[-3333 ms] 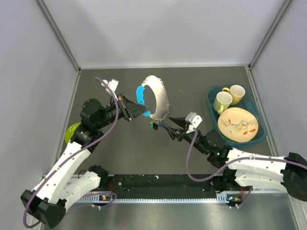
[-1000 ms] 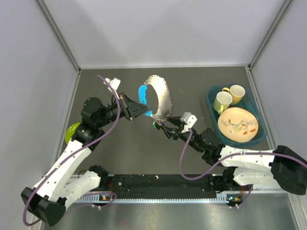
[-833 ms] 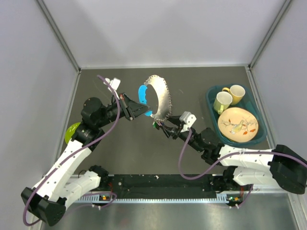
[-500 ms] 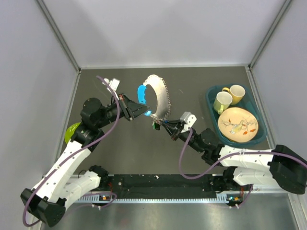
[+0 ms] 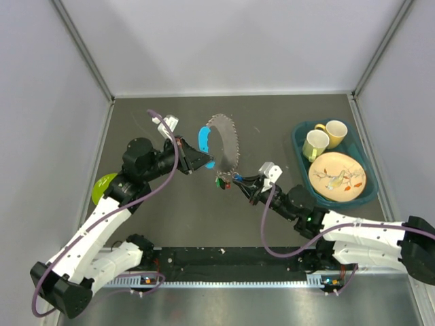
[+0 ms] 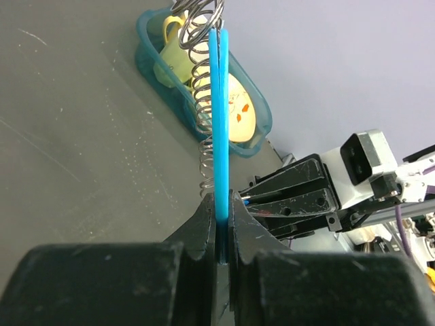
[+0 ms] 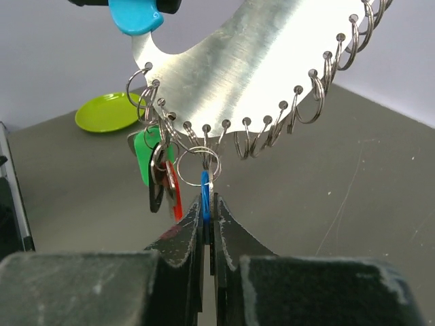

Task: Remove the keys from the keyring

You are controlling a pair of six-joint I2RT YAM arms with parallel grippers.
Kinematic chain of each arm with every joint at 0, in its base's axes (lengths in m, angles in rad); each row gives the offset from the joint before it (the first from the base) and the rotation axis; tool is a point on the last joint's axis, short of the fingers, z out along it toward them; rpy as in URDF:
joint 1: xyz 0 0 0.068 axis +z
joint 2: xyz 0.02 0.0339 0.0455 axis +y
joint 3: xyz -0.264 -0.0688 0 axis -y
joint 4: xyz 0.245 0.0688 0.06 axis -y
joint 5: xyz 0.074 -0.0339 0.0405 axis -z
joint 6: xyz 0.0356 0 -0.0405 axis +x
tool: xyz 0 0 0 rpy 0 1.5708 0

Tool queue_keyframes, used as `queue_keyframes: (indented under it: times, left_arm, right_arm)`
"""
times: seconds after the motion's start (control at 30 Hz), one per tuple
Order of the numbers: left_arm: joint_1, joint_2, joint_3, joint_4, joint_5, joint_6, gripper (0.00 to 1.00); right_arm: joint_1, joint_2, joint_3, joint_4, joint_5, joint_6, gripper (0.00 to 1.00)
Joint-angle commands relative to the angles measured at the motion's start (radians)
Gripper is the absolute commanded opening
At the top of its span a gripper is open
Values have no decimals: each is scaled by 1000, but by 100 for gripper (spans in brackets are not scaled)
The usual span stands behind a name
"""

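Right wrist view: right gripper [image 7: 206, 205] pinches the blue key [image 7: 204, 192] hanging on its keyring [image 7: 198, 149]; left gripper [image 6: 221, 205] clamps the blue tab [image 6: 219, 102].

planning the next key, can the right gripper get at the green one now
Probably not yet: the right gripper is shut on the blue key. Once freed, likely yes; the green key hangs close beside it, bunched with the red key.

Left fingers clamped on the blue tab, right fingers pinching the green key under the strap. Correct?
One thing is off: the right fingers pinch the blue key, not the green key, which hangs free beside them. The right wrist view shows this. The left fingers are clamped on the blue tab, as you said.
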Motion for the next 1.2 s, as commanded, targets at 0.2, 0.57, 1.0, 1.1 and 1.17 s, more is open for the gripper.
queue_keyframes:
  times: [0.2, 0.57, 1.0, 1.1, 1.17]
  left_arm:
    - [11, -23, -22, -24, -143, 104, 0]
    - [11, -85, -119, -42, -201, 78, 30]
    - [12, -246, -90, -157, -357, 104, 58]
    - [12, -273, -99, -168, -328, 104, 64]
    - [12, -293, -120, -116, -285, 119, 65]
  right_arm:
    - [5, -123, 133, -267, 112, -133, 0]
    - [5, -103, 337, -534, 124, -300, 0]
    - [-10, -39, 530, -752, 41, -436, 0]
    - [-12, -31, 556, -789, 24, -458, 0]
    - [-12, -28, 567, -804, 0, -479, 0]
